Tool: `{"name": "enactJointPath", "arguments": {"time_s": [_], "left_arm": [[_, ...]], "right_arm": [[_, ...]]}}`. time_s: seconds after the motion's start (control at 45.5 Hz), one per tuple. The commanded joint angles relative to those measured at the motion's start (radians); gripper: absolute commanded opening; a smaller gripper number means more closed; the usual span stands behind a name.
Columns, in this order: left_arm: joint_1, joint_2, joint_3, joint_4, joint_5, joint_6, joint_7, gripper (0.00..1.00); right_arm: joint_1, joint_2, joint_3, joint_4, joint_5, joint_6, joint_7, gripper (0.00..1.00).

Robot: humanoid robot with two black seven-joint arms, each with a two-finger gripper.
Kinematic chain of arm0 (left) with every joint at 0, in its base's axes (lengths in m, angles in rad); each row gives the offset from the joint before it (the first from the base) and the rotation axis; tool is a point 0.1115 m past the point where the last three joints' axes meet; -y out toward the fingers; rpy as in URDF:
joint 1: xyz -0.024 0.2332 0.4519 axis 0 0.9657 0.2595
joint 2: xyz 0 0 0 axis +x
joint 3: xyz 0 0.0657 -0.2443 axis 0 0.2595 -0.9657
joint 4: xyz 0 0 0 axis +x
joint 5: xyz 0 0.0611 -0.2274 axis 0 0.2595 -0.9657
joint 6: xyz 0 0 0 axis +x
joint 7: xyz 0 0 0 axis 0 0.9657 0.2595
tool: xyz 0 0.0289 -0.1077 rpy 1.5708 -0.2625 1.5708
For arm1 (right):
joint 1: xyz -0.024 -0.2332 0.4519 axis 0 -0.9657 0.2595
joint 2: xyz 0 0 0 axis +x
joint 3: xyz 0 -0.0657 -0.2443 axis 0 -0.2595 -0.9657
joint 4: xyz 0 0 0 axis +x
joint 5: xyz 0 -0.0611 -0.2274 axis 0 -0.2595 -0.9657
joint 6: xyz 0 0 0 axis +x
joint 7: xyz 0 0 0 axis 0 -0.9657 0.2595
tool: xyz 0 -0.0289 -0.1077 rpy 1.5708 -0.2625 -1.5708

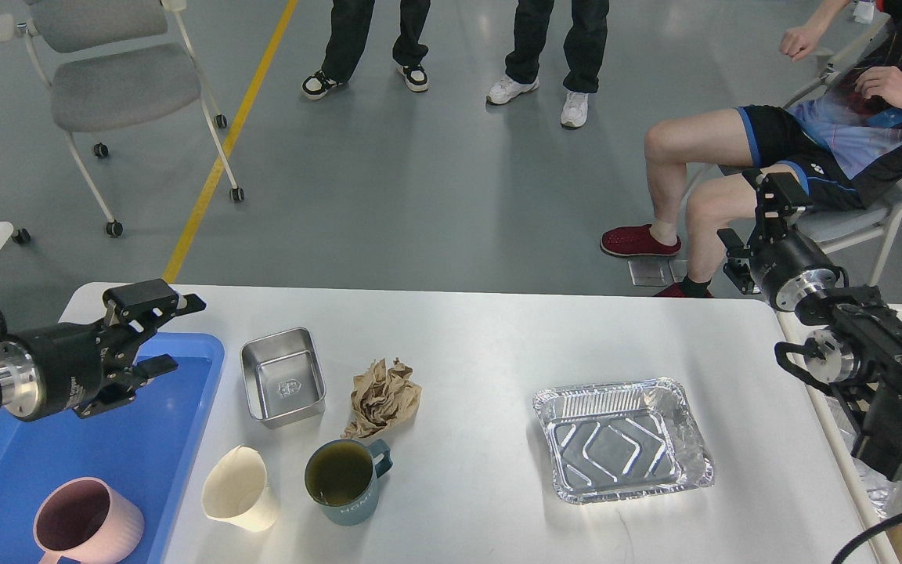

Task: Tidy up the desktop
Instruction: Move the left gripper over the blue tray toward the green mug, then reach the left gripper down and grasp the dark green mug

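The left claw is held open and empty above the tabletop left edge; the right claw, fingers apart, is positioned beyond its right corner; "HOME" is printed on the teal mug.

Desktop plain white-grey, matte. Tray on its left side is solid blue; the ribbed mug in it is pale pink, darker mauve inside. Small square tin bare silver metal, faint embossed crest on the floor. Crumpled paper kraft brown. Paper cup cream/off-white. Second mug teal-blue with pale lettering, liquid inside dark olive-brown. Foil tray shiny silver, chevron ridges pressed into the base, ribbed rim. Left gripper and right gripper both black, each behind a polished silver wrist ring. Floor grey with one yellow line.
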Motion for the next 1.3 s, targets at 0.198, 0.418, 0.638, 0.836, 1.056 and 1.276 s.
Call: {"name": "enactJointPath", "arguments": {"time_s": [0.198,0.418,0.638,0.836,1.056,1.276], "left_arm": [[-0.047,0.238,0.109,-0.034,0.17,-0.157,0.067,0.88],[-0.053,0.315,0.096,-0.031,0.278,-0.303,0.046,0.88],[-0.081,0.272,0.084,-0.025,0.302,-0.324,0.029,0.88],[-0.137,0.097,0.084,0.024,0.371,-0.33,0.032,0.88],[-0.248,-0.156,0.093,0.11,0.529,-0.445,0.053,0.88],[-0.299,-0.366,0.095,0.233,0.638,-0.606,0.069,0.87]], "right_arm": [[-0.022,-0.003,-0.001,0.0,0.0,0.0,0.002,1.0],[-0.031,0.003,-0.001,0.0,0.0,0.0,0.003,1.0],[-0.031,0.014,-0.001,0.002,0.0,-0.001,0.003,1.0],[-0.031,0.013,-0.001,0.002,-0.001,0.0,0.003,1.0],[-0.039,0.011,-0.001,0.003,-0.001,0.0,0.003,1.0],[-0.043,0.003,0.001,0.002,0.0,0.0,0.003,1.0]]}}
